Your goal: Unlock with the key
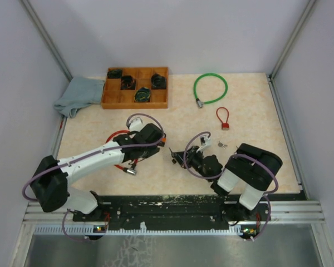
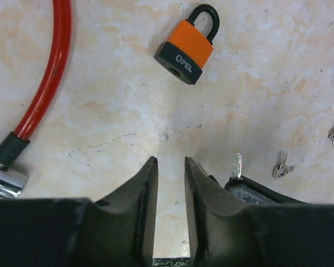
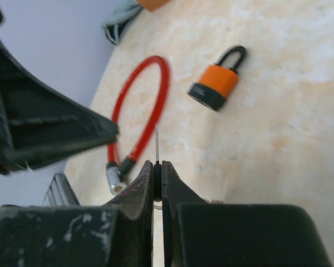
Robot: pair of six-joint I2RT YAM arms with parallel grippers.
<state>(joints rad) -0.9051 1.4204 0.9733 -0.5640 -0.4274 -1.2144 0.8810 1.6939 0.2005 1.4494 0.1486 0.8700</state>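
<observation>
1. At the near edge of the right wrist view, the right gripper (image 3: 157, 167) is clenched on the key (image 3: 157, 142). Its thin blade stands out past the fingertips, edge-on.
2. Just beside it, the left gripper (image 2: 171, 162) hangs over bare bench (image 2: 100, 128), jaws narrowly apart and holding nothing.
3. Farther out, the orange padlock (image 2: 186, 47) lies flat on the bench, apart from both grippers. It is ahead and slightly right of the left gripper, and ahead and right of the key's tip.
4. The padlock's long axis runs slantwise, dark base toward the grippers and shackle away.
5. The key probably has to swing right and line up with that axis; the left gripper looks nearer for steadying the body.
</observation>
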